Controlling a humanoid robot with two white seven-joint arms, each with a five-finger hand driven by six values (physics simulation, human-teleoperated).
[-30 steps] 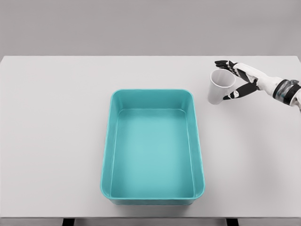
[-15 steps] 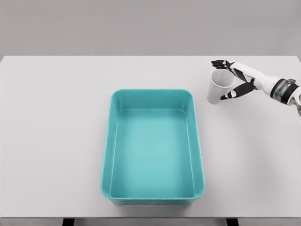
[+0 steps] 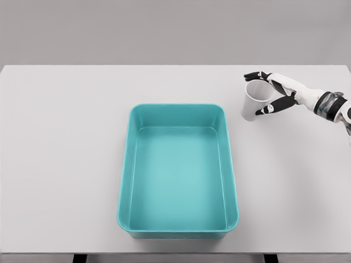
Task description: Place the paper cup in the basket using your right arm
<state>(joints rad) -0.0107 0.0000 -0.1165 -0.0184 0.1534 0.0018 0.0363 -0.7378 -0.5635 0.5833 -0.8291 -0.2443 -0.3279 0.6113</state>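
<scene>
White paper cup (image 3: 256, 101) sits between the right hand's (image 3: 279, 93) curled fingers (image 3: 267, 109).

- The basket (image 3: 178, 170) is sitting on the tabletop (image 3: 66, 153), around its middle and reaching toward the near edge.
- The paper cup (image 3: 256, 101) is standing upright near the far right corner, to the right of the basket's far right corner and apart from it.
- The right hand (image 3: 274, 92) is coming in from the right edge, wrapping around the paper cup's right side.
</scene>
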